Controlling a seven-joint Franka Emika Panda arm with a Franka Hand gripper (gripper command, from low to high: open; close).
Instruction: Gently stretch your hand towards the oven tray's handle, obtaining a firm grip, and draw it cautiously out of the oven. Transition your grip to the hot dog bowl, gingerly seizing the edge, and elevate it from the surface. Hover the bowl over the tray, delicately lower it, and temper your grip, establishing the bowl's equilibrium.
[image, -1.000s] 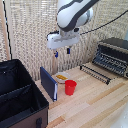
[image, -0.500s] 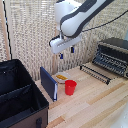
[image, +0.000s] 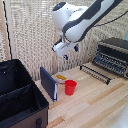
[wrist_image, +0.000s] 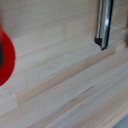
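Hot dog bowl (image: 61, 77) toward the back of the surface (image: 95, 102), between blue panel (image: 48, 84) and red cup (image: 70, 87), well apart from the oven (image: 112, 55) at the exterior view's right edge, with the oven tray (image: 96, 72) already drawn out. Likely light, stiff, smooth and breakable, prone to tip: best pinched at the rim, away from the cup. Gripper (image: 65, 56) high above the bowl, holding nothing; fingers spread.

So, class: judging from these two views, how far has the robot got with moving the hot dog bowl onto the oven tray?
Done: the oven tray looks drawn out in front of the oven.
In hand: the claw hangs in the air above the table, holding nothing that can be seen; it is open.
Left: the hot dog bowl sits on the table beside the red cup, not yet gripped, lifted or set on the tray.
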